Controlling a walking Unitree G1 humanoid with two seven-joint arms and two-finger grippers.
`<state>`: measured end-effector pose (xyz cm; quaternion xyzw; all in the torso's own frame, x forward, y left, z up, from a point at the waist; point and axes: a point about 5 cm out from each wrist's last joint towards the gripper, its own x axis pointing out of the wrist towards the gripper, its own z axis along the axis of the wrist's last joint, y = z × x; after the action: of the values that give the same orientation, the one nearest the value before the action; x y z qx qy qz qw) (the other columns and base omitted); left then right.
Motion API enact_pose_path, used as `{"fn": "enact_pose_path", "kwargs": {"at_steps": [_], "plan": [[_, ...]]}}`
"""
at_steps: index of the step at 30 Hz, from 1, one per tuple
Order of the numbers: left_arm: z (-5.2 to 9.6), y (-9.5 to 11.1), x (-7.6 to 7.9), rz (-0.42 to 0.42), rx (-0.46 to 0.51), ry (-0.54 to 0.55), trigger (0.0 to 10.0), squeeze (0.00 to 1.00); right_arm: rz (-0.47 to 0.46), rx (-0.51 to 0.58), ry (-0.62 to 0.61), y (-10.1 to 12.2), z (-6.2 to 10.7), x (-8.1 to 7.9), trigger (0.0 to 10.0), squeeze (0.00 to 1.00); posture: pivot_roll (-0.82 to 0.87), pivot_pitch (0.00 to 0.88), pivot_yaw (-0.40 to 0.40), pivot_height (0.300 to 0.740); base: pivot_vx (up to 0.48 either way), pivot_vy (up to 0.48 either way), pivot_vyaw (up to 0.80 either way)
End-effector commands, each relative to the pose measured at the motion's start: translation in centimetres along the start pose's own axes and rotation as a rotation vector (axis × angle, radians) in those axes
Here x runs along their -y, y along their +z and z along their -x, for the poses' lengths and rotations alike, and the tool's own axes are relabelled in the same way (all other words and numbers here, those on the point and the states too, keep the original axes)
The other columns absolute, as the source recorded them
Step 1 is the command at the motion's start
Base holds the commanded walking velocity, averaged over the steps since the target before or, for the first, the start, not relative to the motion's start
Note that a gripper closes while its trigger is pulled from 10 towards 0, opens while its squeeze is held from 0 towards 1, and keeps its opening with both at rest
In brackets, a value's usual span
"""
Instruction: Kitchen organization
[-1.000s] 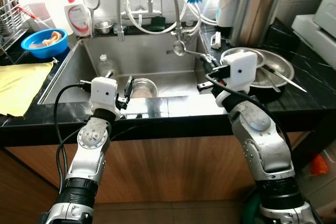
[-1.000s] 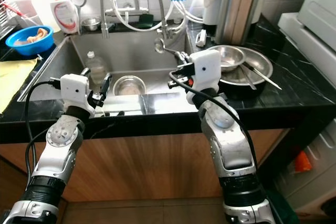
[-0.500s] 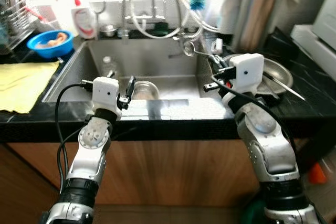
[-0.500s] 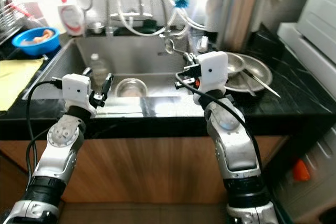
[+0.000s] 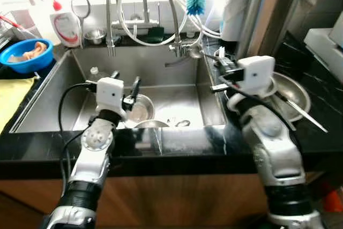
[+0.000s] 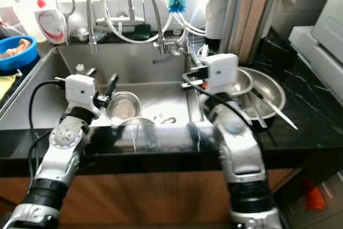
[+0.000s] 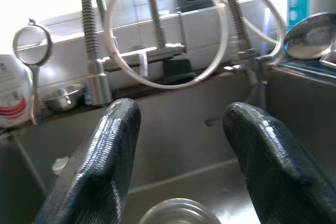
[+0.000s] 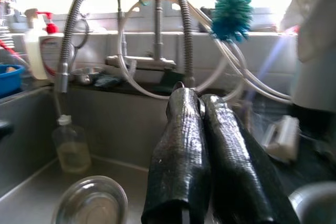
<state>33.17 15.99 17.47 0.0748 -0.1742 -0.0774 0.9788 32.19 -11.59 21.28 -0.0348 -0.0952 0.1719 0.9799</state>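
While both arms reach over the steel sink (image 5: 59, 100), the left gripper (image 7: 181, 145) hangs with its fingers spread wide and empty above a small steel bowl (image 5: 140, 108) on the sink floor. At its 3 o'clock, the right gripper (image 8: 202, 156) hovers over the sink's right edge with both fingers pressed together, holding a steel ladle. A clear bottle (image 8: 70, 148) stands at the bowl's 10 o'clock, and a stack of steel pans (image 5: 292, 90) rests on the black counter (image 5: 321, 105) at 3 o'clock.

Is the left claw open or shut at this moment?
Open. In the left wrist view its two black fingers stand well apart with the sink wall showing between them, and the left claw hovers over the steel bowl.
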Motion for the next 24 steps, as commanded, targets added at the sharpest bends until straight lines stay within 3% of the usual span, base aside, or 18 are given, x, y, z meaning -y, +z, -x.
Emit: {"fn": "enact_pose_path", "kwargs": {"at_steps": [1, 7, 12, 15, 18, 24], "plan": [[-0.2, 0.3, 0.3, -0.006, 0.009, -0.012, 10.0, 0.0, 0.012, -0.004, 0.016, 0.2, 0.2, 0.1, 10.0, 0.0, -0.06, 0.0, 0.063, 0.74, 0.0, 0.0, 0.0], [-0.1, 0.3, 0.3, -0.005, 0.01, -0.012, 10.0, 0.0, 0.024, -0.017, 0.137, 0.1, 0.5, -1.2, 10.0, 0.0, -0.06, 0.0, 0.063, 0.74, 0.0, 0.0, 0.0], [-0.1, 0.2, 0.3, -0.003, 0.01, -0.015, 10.0, 0.0, 0.023, -0.046, 0.162, -0.4, 0.7, -1.4, 10.0, 0.0, -0.06, 0.0, 0.064, 0.74, 0.0, 0.0, 0.0], [-0.1, 0.2, 0.4, -0.001, 0.01, -0.018, 10.0, 0.0, 0.021, -0.114, 0.169, -1.4, 0.9, -1.4, 10.0, 0.0, -0.06, 0.0, 0.064, 0.74, 0.0, 0.0, 0.0], [-0.1, 0.2, 0.6, 0.0, 0.005, -0.028, 10.0, 0.0, 0.036, -0.26, 0.141, -3.5, 1.3, -1.1, 10.0, 0.0, -0.06, 0.0, 0.063, 0.74, 0.0, 0.0, 0.0], [-0.1, 0.1, 0.5, 0.0, 0.004, -0.03, 10.0, 0.0, 0.026, -0.281, 0.125, -4.0, 1.4, -1.3, 10.0, 0.0, -0.06, 0.0, 0.064, 0.74, 0.0, 0.0, 0.0]]}}
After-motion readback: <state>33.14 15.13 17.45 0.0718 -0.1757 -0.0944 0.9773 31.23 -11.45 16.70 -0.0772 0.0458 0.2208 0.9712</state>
